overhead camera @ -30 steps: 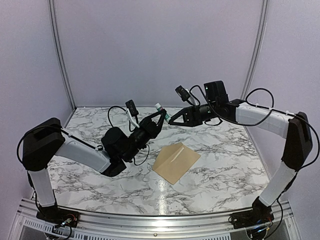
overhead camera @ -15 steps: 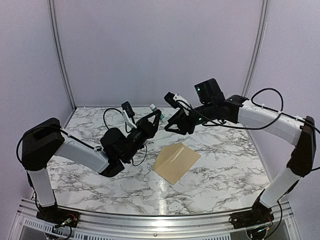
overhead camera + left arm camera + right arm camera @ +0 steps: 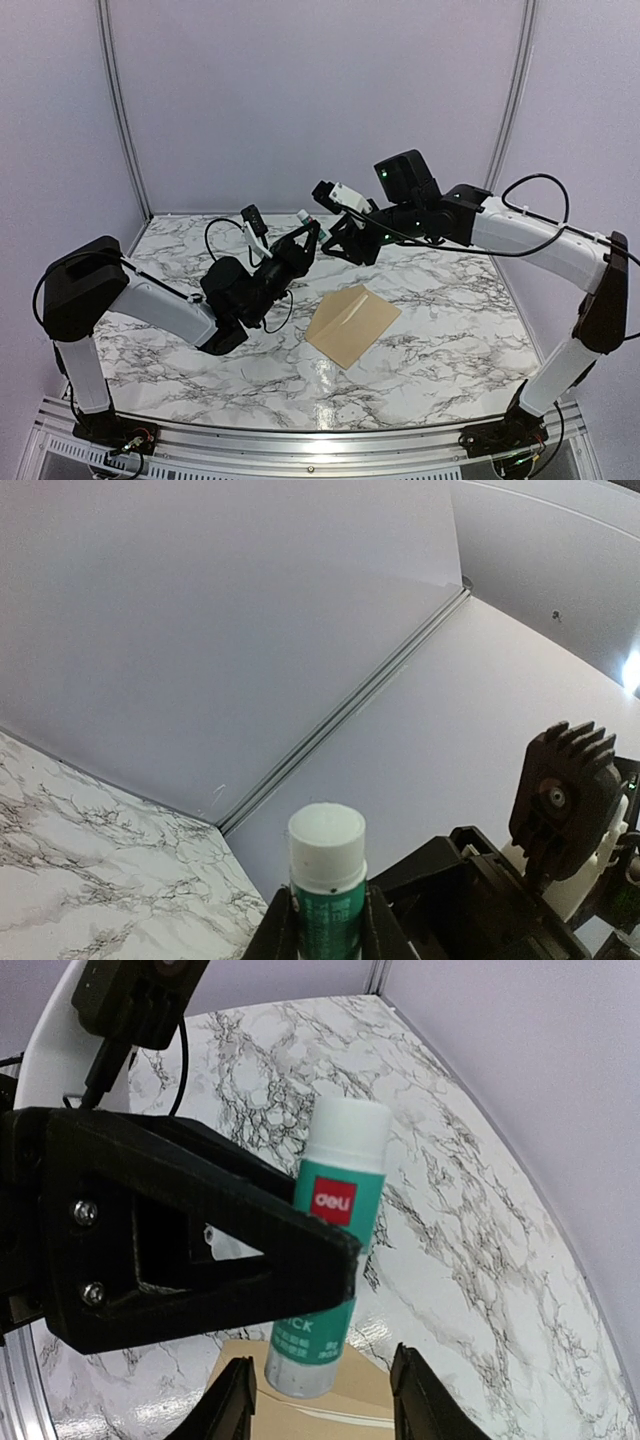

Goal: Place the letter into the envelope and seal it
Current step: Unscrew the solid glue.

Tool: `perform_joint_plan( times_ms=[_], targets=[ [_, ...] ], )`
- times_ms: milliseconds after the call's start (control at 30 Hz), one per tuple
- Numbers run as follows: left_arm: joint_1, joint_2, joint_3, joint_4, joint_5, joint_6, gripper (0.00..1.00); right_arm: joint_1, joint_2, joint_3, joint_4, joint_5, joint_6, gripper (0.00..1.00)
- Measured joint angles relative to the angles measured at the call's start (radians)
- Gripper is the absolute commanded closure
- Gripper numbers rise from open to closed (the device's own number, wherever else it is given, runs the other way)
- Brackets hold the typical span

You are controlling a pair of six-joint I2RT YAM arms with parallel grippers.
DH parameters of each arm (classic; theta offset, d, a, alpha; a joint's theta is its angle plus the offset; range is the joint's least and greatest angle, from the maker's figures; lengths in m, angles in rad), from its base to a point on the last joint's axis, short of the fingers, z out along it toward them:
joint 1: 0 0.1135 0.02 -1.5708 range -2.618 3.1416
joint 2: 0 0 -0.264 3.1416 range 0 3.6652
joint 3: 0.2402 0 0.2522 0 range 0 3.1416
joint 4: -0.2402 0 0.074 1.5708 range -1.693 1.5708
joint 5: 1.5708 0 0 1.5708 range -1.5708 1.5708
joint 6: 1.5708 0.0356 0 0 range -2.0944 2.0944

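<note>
The tan envelope [image 3: 352, 323] lies flat on the marble table, its flap edge a pale line; in the right wrist view the envelope [image 3: 345, 1405] lies below the jaws. The letter is out of view. My left gripper [image 3: 304, 232] is raised above the table and shut on a green glue stick [image 3: 306, 219] with a white cap [image 3: 327, 840]; the left gripper [image 3: 327, 920] clamps its green body. My right gripper [image 3: 330, 240] is right beside it, open; in its own view the right gripper [image 3: 321, 1360] stands with its jaws spread either side of the glue stick's [image 3: 335, 1230] lower end, not touching it.
The marble table [image 3: 440, 300] is walled by pale panels at the back and sides. The two arms nearly meet above the table's middle rear, just behind the envelope. Cables loop off both wrists.
My right gripper has swung left to the glue stick and opened its jaws. The left gripper, still holding the stick, has shifted slightly left. The envelope has not moved.
</note>
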Motion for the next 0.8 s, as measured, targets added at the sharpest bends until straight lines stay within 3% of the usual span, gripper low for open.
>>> perform_joint_plan(
  times_ms=[533, 633, 800],
  targets=[
    [0.002, 0.0, 0.0, 0.0, 0.001, -0.011, 1.0, 0.002, 0.025, 0.01, -0.003, -0.012, -0.013, 0.8],
    [0.002, 0.0, 0.0, 0.001, 0.001, -0.013, 1.0, 0.003, 0.025, 0.01, -0.006, -0.025, -0.015, 0.91],
    [0.002, 0.0, 0.0, 0.009, 0.003, -0.019, 1.0, -0.01, 0.025, 0.019, -0.019, -0.076, -0.014, 0.92]
  ],
)
